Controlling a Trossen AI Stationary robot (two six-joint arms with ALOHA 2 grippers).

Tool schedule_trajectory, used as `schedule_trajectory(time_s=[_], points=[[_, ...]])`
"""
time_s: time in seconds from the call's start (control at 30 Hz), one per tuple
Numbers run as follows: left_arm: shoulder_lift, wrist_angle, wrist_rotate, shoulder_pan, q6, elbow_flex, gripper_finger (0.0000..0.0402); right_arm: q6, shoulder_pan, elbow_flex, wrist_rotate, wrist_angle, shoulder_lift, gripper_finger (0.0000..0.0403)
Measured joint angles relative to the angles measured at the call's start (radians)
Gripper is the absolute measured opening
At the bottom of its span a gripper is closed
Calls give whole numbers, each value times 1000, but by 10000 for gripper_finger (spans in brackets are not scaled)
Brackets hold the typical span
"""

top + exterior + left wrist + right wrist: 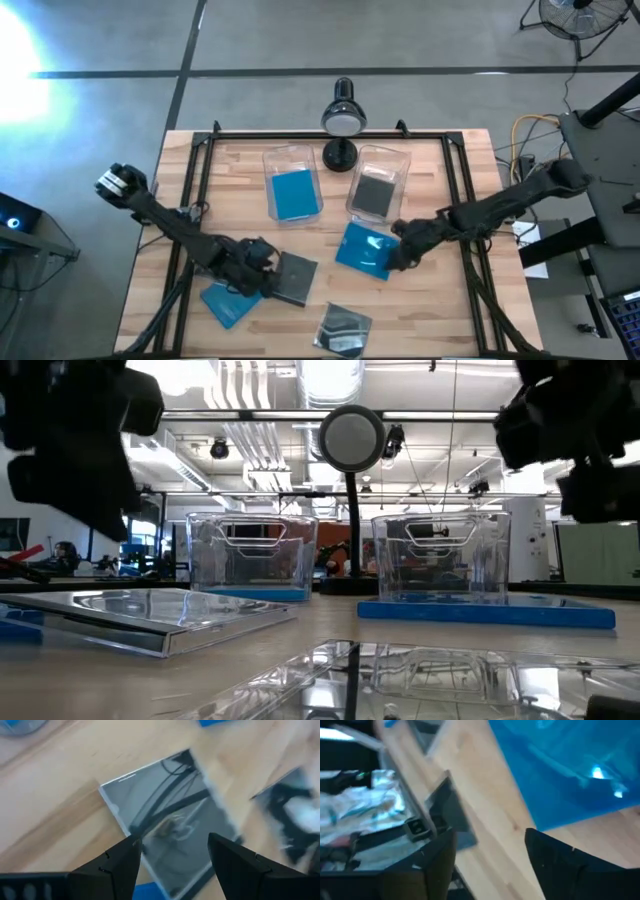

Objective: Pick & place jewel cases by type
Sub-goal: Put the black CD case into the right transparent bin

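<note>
High view: wooden slatted table (240,180) carries two clear plastic rectangular bins near its far edge, either side of a black desk lamp (341,118)
Left bin (291,183): holds a bright blue square jewel case
Right bin (377,184): holds a dark grey square case
Loose cases: blue flat jewel case (362,250) at mid-table toward the right edge; dark grey flat jewel case (290,277) nearer the front edge, left of centre; second blue case (228,303) by the front-left corner, partly under the left arm; silvery clear case (344,328) at the front edge
Left gripper (262,262): low over the left side of the dark grey jewel case; wrist view shows fingers (120,865) spread apart, astride its near corner, nothing held
Right gripper (403,249): at the right edge of the mid-table blue case; fingers parted in its wrist view, empty
Step in hand: likely both arms reaching, none lifted yet
Next move: left should probably close on the grey case's edge, then carry it to the right bin; a thin flat case may slip, so the fingers need to get under the rim
</note>
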Motion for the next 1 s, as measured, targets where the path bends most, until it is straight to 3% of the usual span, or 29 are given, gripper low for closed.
schedule_trajectory(time_s=[0.23, 0.4, 0.63, 0.8, 1.0], points=[[110, -37, 126, -1, 53, -2, 213, 56, 41, 99, 78, 25, 213, 256], [174, 11, 144, -1, 59, 3, 213, 176, 53, 198, 84, 55, 353, 264], [188, 27, 117, 0, 47, 3, 213, 223, 53, 375, 121, 148, 604, 259], [187, 30, 30, 3, -94, -5, 213, 214, 47, 527, 123, 157, 806, 249], [192, 125, 17, 2, -129, -33, 213, 198, 46, 688, 144, 160, 944, 246]])
